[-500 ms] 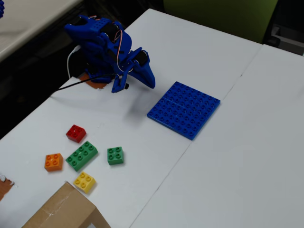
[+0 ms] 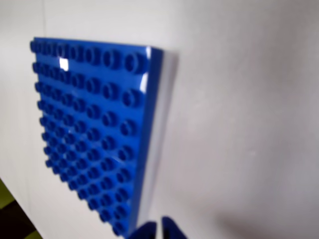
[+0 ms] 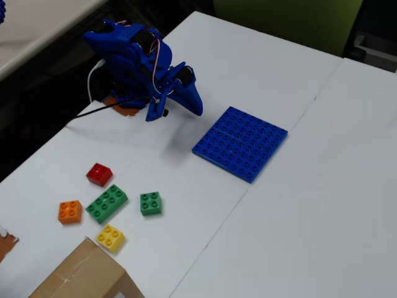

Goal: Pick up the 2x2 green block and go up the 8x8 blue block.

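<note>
The 2x2 green block (image 3: 151, 203) lies on the white table at the lower left of the fixed view, apart from the other bricks. Flat on the table's middle is the 8x8 blue block (image 3: 240, 143), which fills the left of the wrist view (image 2: 89, 129). My blue gripper (image 3: 195, 107) hangs folded near the arm's base, just left of the plate's corner and far from the green block. In the wrist view its two fingertips (image 2: 159, 231) poke in at the bottom edge, almost together, with nothing between them.
A red brick (image 3: 99, 174), a longer green brick (image 3: 107, 203), an orange brick (image 3: 70, 212) and a yellow brick (image 3: 110, 238) cluster left of the green block. A cardboard box (image 3: 87, 276) stands at the bottom edge. A seam splits the table right of the plate.
</note>
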